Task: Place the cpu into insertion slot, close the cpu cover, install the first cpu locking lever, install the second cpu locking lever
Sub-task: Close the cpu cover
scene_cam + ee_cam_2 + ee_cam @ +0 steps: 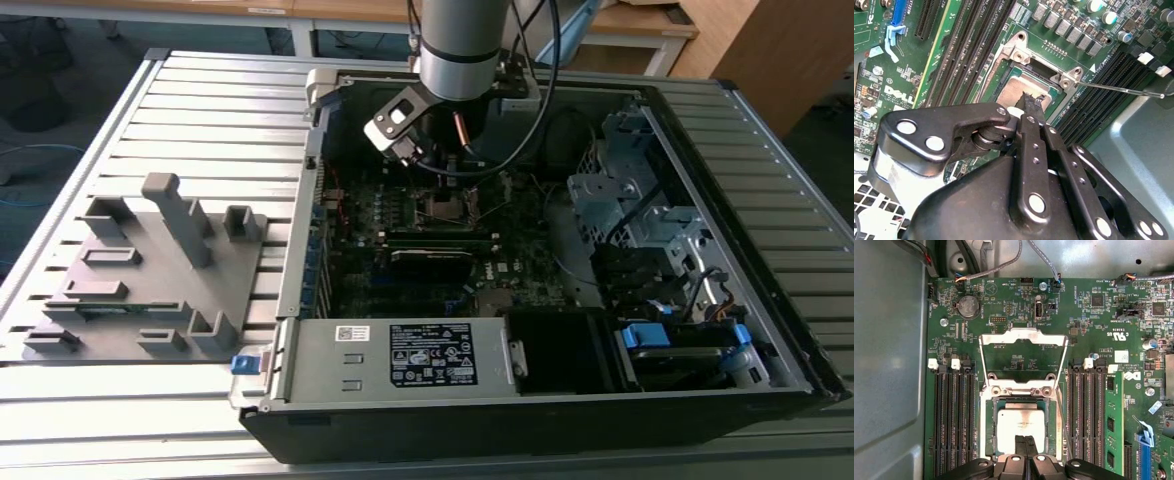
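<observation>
The cpu (1021,422) lies flat in the insertion slot (988,427), its pale face up; it shows too in the second wrist view (1013,92). The cpu cover (1024,336) stands swung open on its hinge, and the board shows through its cut-out. My gripper (1025,445) hovers over the cpu's middle with its fingers (1030,102) pressed together and nothing between them. A thin locking lever (1119,90) sticks out beside the socket, and another thin lever (1061,412) runs along its edge. In the exterior view the gripper (434,165) hangs just above the insertion slot (447,207).
Long black memory strips (954,420) flank the socket on both sides. The open computer case (534,410) has a power supply box (400,355) at the front and drive cages (641,210) at the exterior view's right. A grey fixture plate (147,270) lies outside at the left.
</observation>
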You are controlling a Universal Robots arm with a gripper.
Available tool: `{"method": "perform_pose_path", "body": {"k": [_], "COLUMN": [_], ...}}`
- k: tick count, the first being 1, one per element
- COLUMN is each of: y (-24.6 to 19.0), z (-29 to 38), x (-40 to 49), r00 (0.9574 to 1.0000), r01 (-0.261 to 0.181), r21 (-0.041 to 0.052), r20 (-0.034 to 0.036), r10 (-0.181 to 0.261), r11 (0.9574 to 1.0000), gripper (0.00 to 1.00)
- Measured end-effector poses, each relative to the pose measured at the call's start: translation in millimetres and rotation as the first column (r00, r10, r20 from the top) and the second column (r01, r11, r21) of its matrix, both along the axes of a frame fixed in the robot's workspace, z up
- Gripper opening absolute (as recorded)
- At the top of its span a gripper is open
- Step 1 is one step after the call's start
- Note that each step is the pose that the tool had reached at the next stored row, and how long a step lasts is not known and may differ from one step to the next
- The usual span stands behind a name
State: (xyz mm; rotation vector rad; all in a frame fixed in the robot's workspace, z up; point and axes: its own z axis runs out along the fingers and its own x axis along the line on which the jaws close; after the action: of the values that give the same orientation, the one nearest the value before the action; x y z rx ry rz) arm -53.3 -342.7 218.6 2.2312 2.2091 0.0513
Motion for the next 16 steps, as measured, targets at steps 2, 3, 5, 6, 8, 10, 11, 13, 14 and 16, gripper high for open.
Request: {"method": "perform_pose_path", "body": {"k": [2,3,5,6,8,10,11,13,14,16], "y": [0.0,0.0,0.0,0.0,0.0,0.0,0.0,0.0,0.0,0.0], "z": [0.0,0.0,0.0,0.0,0.0,0.0,0.1,0.3,0.4,0.5], "x": [0.0,0.0,0.0,0.0,0.0,0.0,0.0,0.0,0.0,0.0], "r00": [1.0,1.0,1.0,1.0,1.0,1.0,1.0,1.0,1.0,1.0], "r01": [0.0,0.0,0.0,0.0,0.0,0.0,0.0,0.0,0.0,0.0], "r21": [0.0,0.0,0.0,0.0,0.0,0.0001,0.0002,0.0003,0.0002,0.0001], "r20": [-0.0011,-0.0017,-0.0028,-0.0034,-0.0045,-0.0049,-0.0048,-0.0048,-0.0048,-0.0049], "r10": [0.0,0.0,0.0,0.0,0.0,0.0,0.0,0.0,0.0,0.0], "r11": [1.0,1.0,1.0,1.0,1.0,1.0,1.0,1.0,1.0,1.0], "gripper": [0.1,0.1,0.1,0.1,0.1,0.1,0.1,0.1,0.1,0.1]}}
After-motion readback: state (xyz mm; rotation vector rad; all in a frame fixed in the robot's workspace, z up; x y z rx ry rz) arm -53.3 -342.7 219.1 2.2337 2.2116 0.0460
